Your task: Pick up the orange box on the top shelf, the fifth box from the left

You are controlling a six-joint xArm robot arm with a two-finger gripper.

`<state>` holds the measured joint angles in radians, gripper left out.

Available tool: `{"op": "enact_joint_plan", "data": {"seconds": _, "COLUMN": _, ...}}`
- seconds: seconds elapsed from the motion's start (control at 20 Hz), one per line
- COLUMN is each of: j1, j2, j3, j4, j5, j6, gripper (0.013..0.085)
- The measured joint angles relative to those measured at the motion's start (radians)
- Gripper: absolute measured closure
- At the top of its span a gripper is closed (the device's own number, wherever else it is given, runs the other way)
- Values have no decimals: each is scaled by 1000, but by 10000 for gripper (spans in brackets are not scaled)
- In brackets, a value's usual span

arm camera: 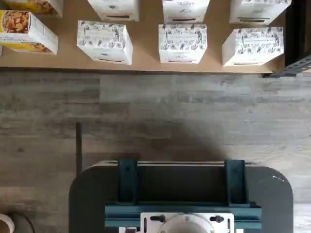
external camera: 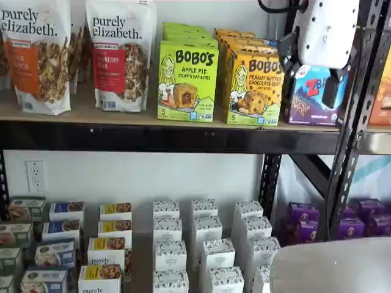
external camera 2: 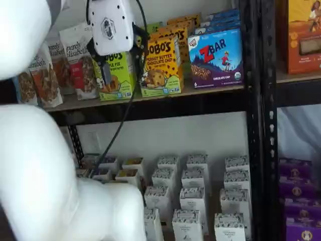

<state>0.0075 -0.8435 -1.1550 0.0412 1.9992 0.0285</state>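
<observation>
Fingers: two black fingers hang below the white gripper body in both shelf views, spread wide w/ a plain gap betw. them and nothing held; they stand in front of the top shelf, apart from the goods, not touching any box. In a shelf view the fingers show before the ZBar box, just right of the target. Target: the orange box, yellow-orange BOBO'S peanut-butter choc.-chip pack, stands upright at the shelf's front edge, betw. the lime-green Apple Pie box and the ZBar box, w/ like boxes queued behind it; seen also in the other shelf view. Handling (judged): thin cardboard carton, prob. light, fairly stiff at edges but panels may dent if squeezed hard; printed surface likely smooth, so some slip risk. Best hold (judged): across the two narrow side walls, upper half, where small gaps to the neighbours appear to leave finger room; the gap on the Apple Pie side looks tight. Orientation: long axis vertical, printed front face turned outward toward the cameras and arm, base flat on the board, no evident tilt. Wrist view shows only floor, the dark mount and small white boxes of the lower level; target not in it.
</observation>
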Motion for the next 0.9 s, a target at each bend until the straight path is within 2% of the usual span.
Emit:
{"op": "enact_joint_plan", "data": {"seconds": 0.05, "j1": 8, "j2": -4, "j3": 4, "j4": -10, "j5": -8, "j6": 5, "gripper": 130}}
{"op": "enact_joint_plan", "data": {"seconds": 0.1, "j1": 39, "j2": -22, "j3": 20, "j4": -42, "j5": -37, "j6": 20, "gripper": 130}}
{"op": "enact_joint_plan", "data": {"seconds": 0.2, "j1": 51, "j2": -34, "j3": 30, "j4": -60, "j5": -61, "j6": 27, "gripper": 130}}
{"op": "enact_joint_plan", "data": {"seconds": 0.6, "j1": 57, "j2": -33, "j3": 33, "j4": -67, "j5": -67, "j6": 32, "gripper": 130}}
{"op": "enact_joint_plan", "data": {"seconds": 0.9, "j1": 32, "j2": -18, "j3": 34, "j4": -61, "j5": -115, "j6": 12, "gripper": 130}}
